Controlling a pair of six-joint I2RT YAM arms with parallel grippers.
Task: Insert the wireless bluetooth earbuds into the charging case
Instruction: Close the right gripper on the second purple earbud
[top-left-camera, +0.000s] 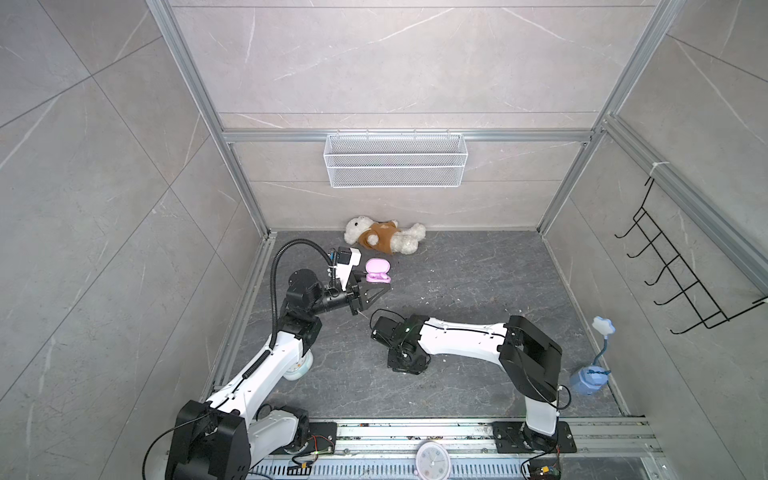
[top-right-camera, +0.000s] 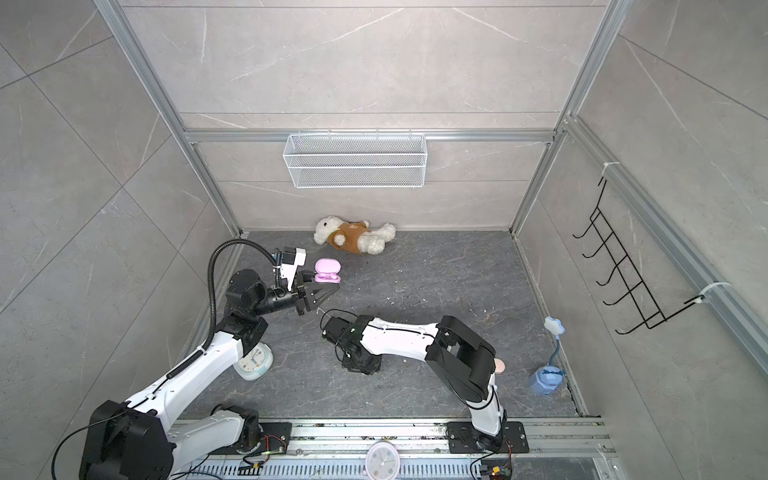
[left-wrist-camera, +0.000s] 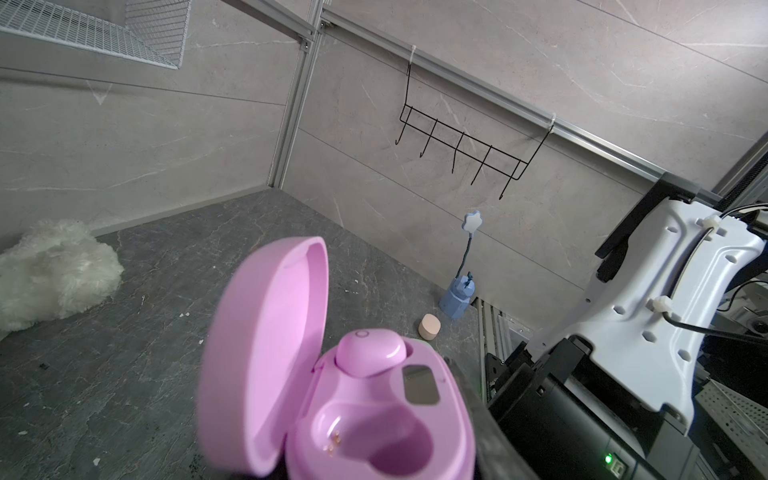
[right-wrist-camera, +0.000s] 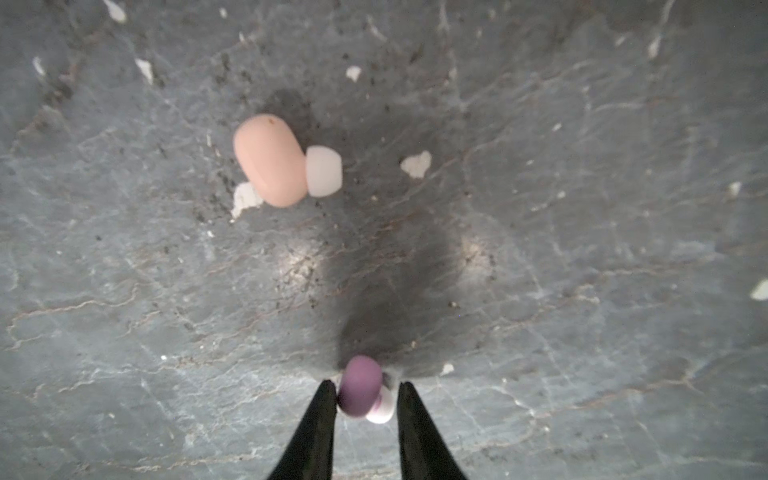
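Half done for the lilac pair: the left gripper (top-left-camera: 375, 286) clamps the open case (left-wrist-camera: 374, 419), with one lilac bud (left-wrist-camera: 370, 351) seated and the other slot empty. The second lilac bud (right-wrist-camera: 359, 386) lies on the floor (right-wrist-camera: 582, 249) between the narrow jaws of the right gripper (right-wrist-camera: 366, 385) — whether it is gripped, I cannot tell (a peach bud (right-wrist-camera: 270, 160) lies nearby).

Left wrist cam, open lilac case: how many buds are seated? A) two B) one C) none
B: one lilac bud sits in the lilac case; the other slot is empty, its contacts bare.
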